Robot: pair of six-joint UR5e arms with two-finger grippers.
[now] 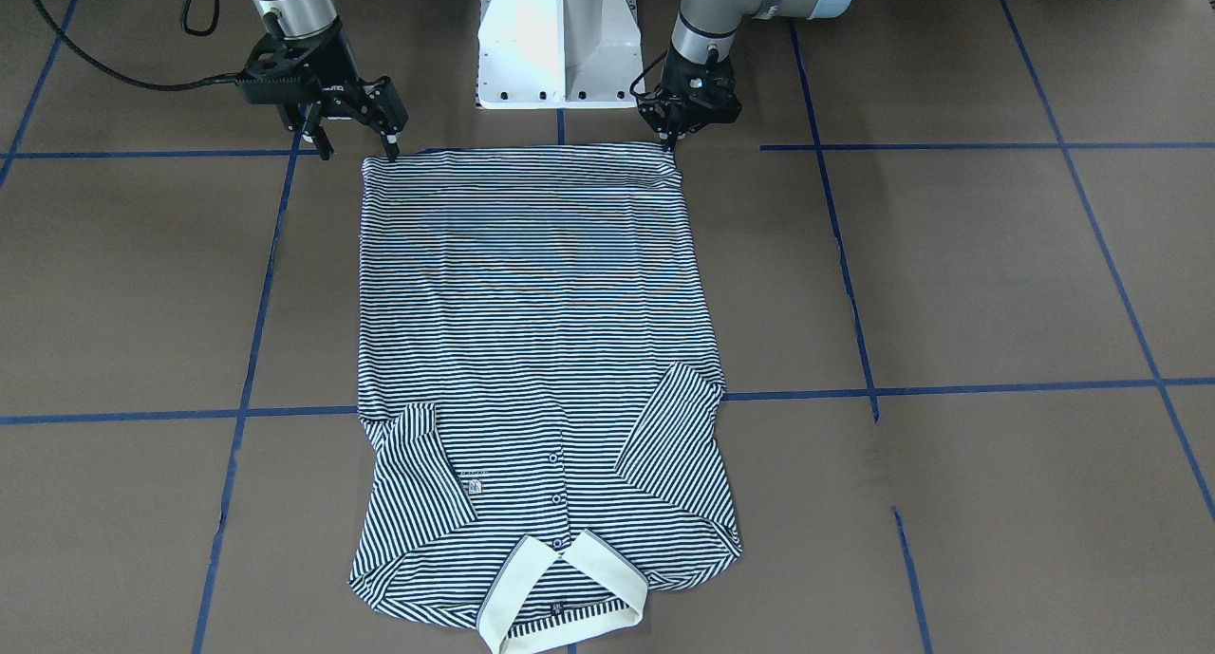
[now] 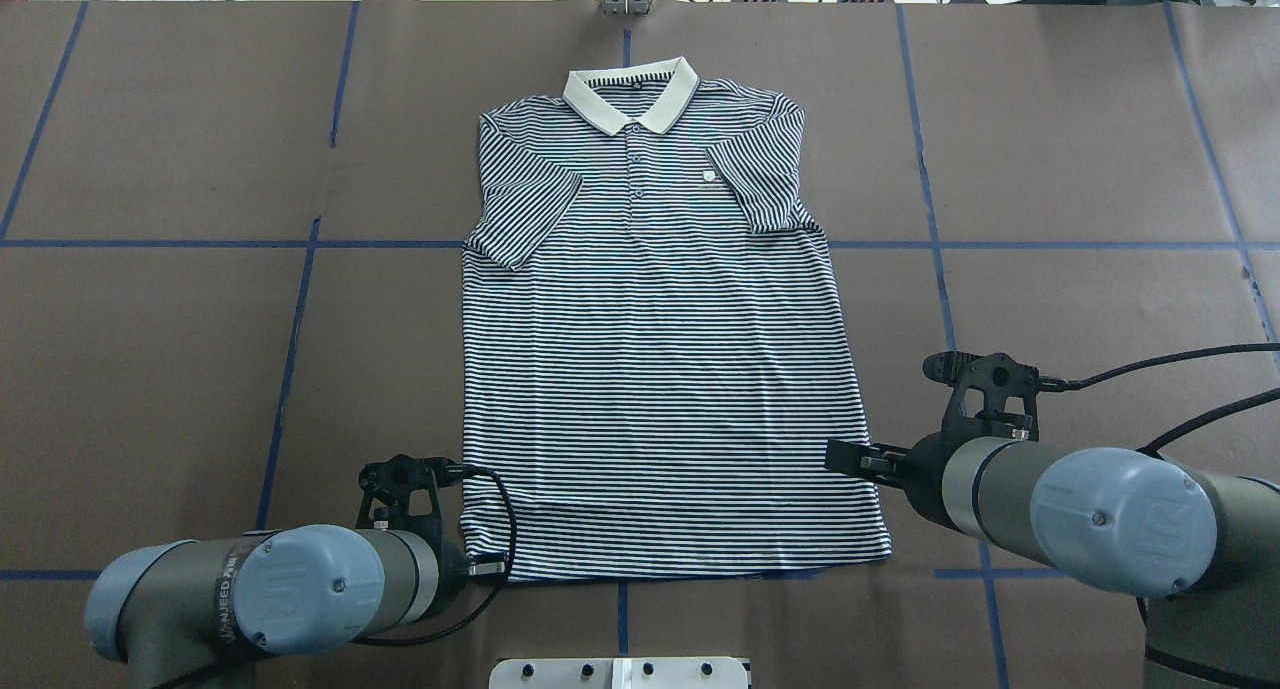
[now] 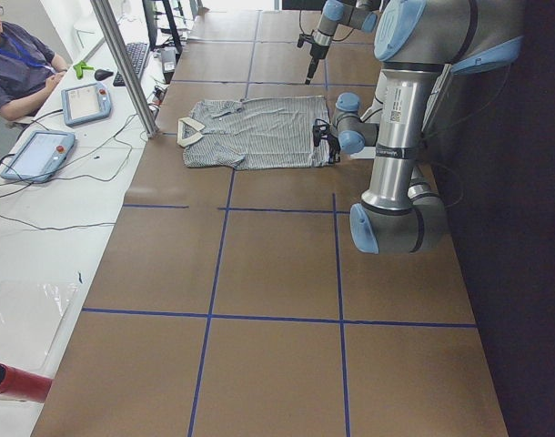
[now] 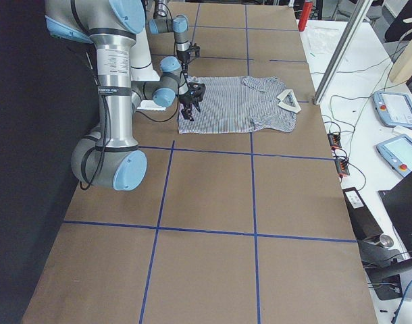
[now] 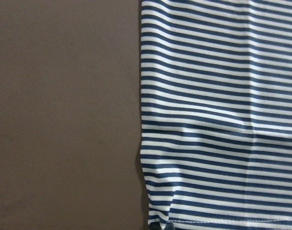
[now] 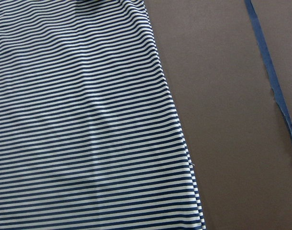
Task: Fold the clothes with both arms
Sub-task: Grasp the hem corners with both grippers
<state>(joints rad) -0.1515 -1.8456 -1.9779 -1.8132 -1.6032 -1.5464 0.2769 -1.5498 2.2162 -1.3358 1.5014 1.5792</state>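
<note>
At the robot's side of the table (image 1: 997,274), the polo shirt (image 1: 532,303) is laid flat and face up, its long axis running straight away from the white base (image 1: 555,42): the hem (image 1: 522,153) lies nearest the robot and the cream collar (image 1: 607,564) farthest. Only the left hem corner is met by the end effector of its own side. The right end effector (image 1: 359,147) is held with its fingers spread apart, both tips in the air near its corner. The left end effector (image 1: 672,140) is pointed down onto the other corner; it is closed there. Thin navy-and-white stripes are seen, and both short sleeves (image 1: 669,436) are turned in over the chest. The cloth appears thin and limp, so some sagging between two lifted corners is to be expected.
</note>
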